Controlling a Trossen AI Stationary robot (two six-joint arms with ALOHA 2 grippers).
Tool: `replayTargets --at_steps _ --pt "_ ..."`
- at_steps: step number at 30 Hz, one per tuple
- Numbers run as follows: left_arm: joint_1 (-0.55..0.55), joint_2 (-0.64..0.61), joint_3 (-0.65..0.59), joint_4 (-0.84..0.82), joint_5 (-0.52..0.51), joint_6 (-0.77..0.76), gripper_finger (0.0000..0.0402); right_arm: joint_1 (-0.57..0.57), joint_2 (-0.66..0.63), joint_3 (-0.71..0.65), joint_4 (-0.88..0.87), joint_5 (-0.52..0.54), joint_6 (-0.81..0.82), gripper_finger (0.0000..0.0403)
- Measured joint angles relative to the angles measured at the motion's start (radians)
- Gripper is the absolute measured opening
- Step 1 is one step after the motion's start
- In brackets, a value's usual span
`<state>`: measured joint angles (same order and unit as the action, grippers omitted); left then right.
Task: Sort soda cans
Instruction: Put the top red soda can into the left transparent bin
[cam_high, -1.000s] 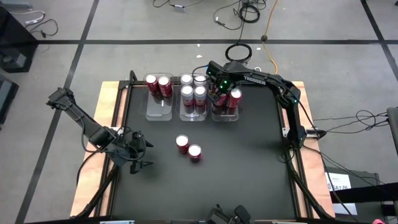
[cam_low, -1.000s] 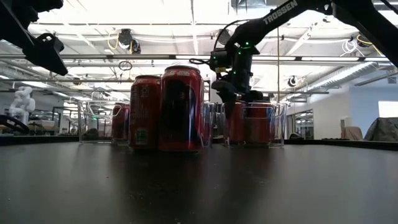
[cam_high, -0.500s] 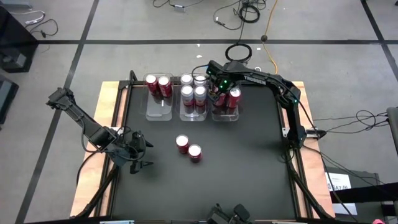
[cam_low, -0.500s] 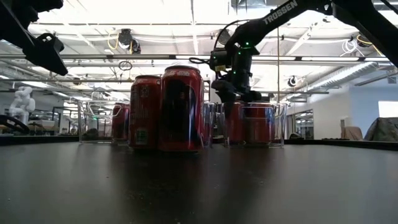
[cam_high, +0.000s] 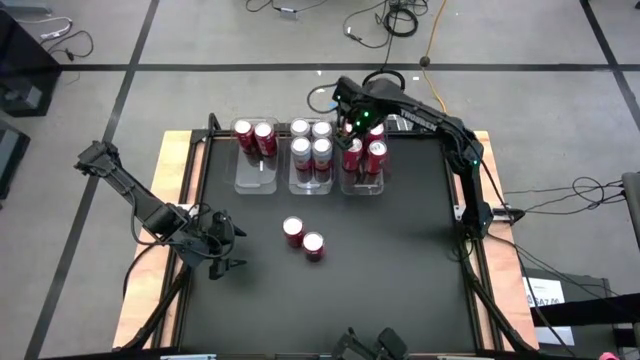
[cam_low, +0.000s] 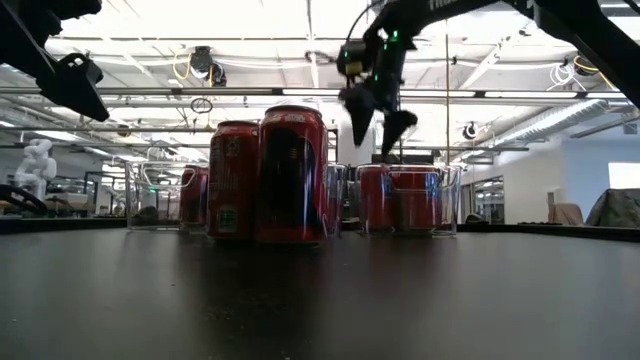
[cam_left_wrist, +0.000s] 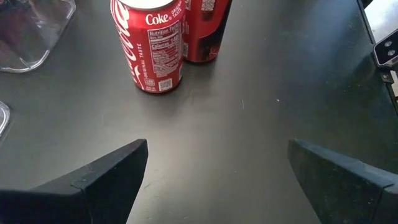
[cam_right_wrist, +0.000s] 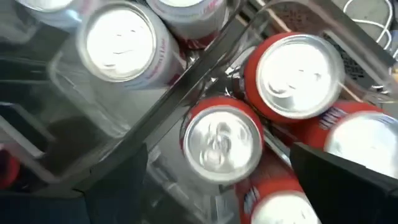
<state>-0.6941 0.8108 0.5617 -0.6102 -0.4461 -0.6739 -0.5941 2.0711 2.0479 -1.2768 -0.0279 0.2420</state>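
right gripper (cam_low: 379, 118): hovering over right bin (cam_high: 362, 186), fingers spread wide, holding nothing
left gripper (cam_high: 228, 252): idling near-left, fingers wide open, empty
loose red cans (cam_high: 303, 238): sitting mid-surface

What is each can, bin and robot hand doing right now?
Two loose red cans: upright on the table, outside the bins.
Left bin: holds two red cans.
Middle bin: holds four silver cans.
Right bin: holds red cans.
Right gripper: open, empty, above the right bin.
Left gripper: open, empty, waiting near the loose cans.
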Motion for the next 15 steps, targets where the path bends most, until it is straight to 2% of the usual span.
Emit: replayTargets --at_steps 7,10,15 --pt "0.0 0.0 0.0 0.0 0.0 0.0 0.0396 0.043 -0.01 0.253 -0.254 0.003 0.074 0.0386" --pt "0.0 0.0 0.0 0.0 0.0 0.0 0.0396 0.102 -0.048 0.271 -0.283 0.028 0.126 0.0386" --pt "0.0 0.0 0.0 0.0 0.007 0.007 0.0396 0.256 -0.108 0.271 -0.294 0.145 0.274 0.0386"
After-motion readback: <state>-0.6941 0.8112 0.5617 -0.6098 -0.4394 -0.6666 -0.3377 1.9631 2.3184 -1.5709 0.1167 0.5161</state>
